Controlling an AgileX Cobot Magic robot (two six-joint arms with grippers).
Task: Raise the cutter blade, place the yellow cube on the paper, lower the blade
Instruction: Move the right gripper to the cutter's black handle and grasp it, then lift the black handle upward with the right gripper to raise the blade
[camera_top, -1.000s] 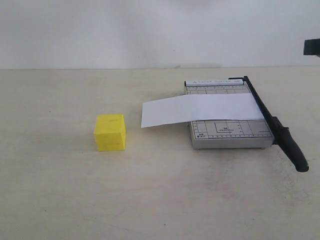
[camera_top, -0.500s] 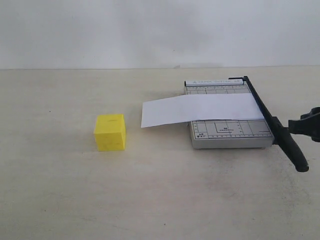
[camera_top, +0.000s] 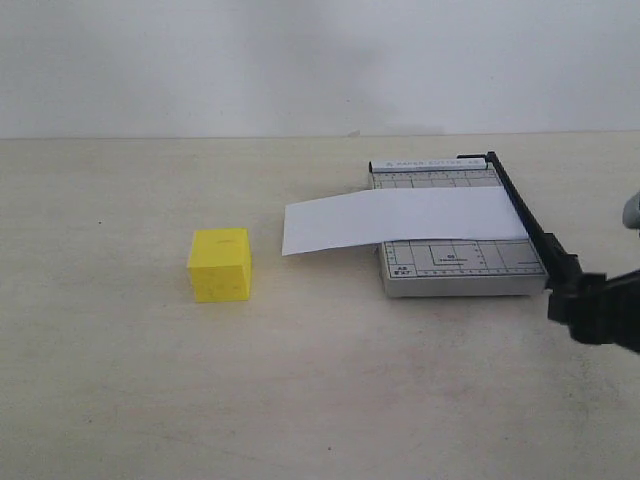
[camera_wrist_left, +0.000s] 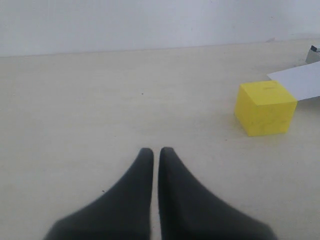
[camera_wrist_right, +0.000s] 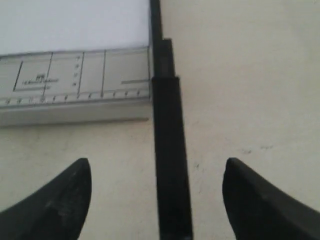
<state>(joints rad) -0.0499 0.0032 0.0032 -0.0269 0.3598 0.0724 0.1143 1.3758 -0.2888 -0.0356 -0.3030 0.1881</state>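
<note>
Tabletop (camera_top: 300, 400), pale and matte, fills the foreground of the exterior view. Nearest, at the right edge, the black right gripper (camera_top: 598, 310) sits low over the handle end of the cutter blade (camera_top: 520, 215) and hides that end. The right wrist view shows its two fingers (camera_wrist_right: 60, 200) spread wide, one on each side of the black handle, neither touching it. Left of centre, the yellow cube (camera_top: 220, 264) rests on the bare table, well apart from the cutter. Further back on the right lies the grey gridded cutter board (camera_top: 460, 265), with the blade lying flat along its right edge. The paper (camera_top: 400, 220), a white strip, lies across the board. Its right end meets the blade and its left end overhangs the board toward the cube. In the left wrist view, the left gripper (camera_wrist_left: 153, 150) has its fingers together on nothing, low over the table, with the cube beyond its tips. A plain white wall (camera_top: 300, 60) stands behind.
</note>
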